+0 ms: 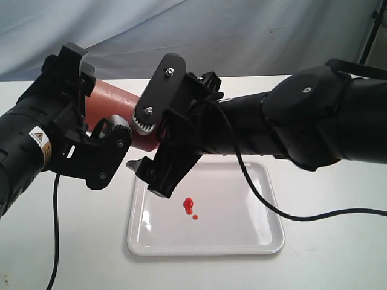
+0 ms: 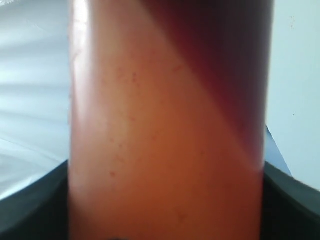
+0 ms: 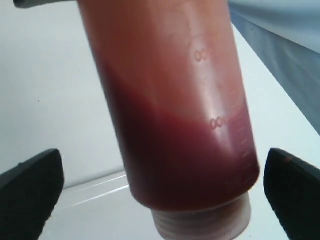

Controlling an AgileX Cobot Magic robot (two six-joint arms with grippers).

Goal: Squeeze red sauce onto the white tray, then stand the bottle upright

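Translucent orange-red plastic squeeze bottle (image 1: 115, 98) is in the air over the far-left part of the flat glossy white rectangular plastic tray (image 1: 242, 232), tilted cap-down. Left claw (image 1: 89, 112) is clamped on the bottle body and carries it alone. Right claw (image 1: 160, 130) straddles the cap end with jaws wide. The right wrist view shows a clear gap on each side, so no contact. A few small blobs of thick glossy red sauce (image 1: 188, 205) sit on the tray, left of its centre. More sauce is pooled dark against the cap end inside the bottle.

Risks from here:
- The nozzle is hidden behind the right claw, so I can't confirm aim. It looks close to the tray's left rim, and a small swing left would put sauce on the white tabletop (image 1: 326, 254).
- With sauce loaded at the cap, a hard or fast squeeze would likely give a jet rather than a blob, and could overshoot the low rim.
- The bottle wall is smooth and round. Side load from the right claw could twist or slide it in the left claw's grip.
- The right arm's black cable (image 1: 254, 187) hangs over the tray and could drag through the sauce.
- Righting the bottle could leave a drip trail on the tabletop.
- If it's released off-vertical, it probably tips.
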